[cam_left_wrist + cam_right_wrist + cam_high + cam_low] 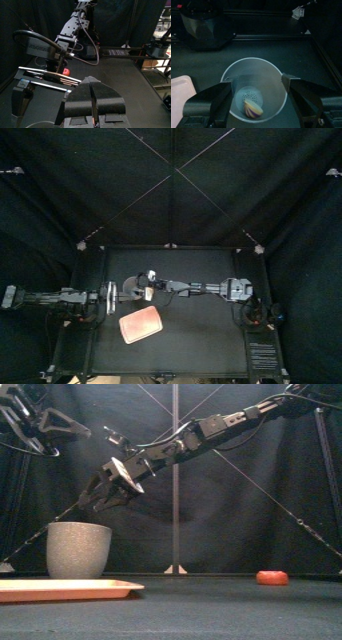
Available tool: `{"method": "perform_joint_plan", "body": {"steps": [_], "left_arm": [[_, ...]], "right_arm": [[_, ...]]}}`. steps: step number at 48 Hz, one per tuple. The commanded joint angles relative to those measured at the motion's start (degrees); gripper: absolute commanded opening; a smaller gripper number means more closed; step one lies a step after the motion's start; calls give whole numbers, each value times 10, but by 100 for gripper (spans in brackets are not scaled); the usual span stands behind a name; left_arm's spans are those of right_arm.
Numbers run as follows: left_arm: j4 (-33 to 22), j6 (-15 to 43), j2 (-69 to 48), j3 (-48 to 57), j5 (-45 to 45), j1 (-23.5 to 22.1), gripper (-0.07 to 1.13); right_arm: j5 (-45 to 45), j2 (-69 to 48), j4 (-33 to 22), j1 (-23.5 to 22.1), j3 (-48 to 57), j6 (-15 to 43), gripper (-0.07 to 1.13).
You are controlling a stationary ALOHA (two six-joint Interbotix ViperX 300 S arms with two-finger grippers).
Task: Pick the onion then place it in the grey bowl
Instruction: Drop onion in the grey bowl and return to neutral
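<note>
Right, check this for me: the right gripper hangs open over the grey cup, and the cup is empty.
Wrong on one point: the grey cup is not empty. The right wrist view shows a striped toy lying at its bottom. The right gripper does hang open over it.

The bowl [78,549] is speckled grey, tray [67,588] pink (toy [271,577] red).

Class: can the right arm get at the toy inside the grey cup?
Probably yes: the right gripper hangs over the cup's open mouth, jaws open, nothing covering the toy at its bottom.
</note>
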Motion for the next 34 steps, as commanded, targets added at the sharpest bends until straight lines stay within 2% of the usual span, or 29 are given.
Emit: {"method": "perform_joint_plan", "body": {"steps": [1, 21, 34], "left_arm": [[0, 0, 1, -6, -5, 1, 12], [0, 0, 1, -2, -4, 1, 12], [3, 2, 1, 1, -4, 4, 12]], "right_arm": [[-2, -31, -1, -3, 2, -2, 101], [-11, -173, 8, -2, 178, 1, 101], [-55, -267, 40, 4, 294, 0, 101]]}}
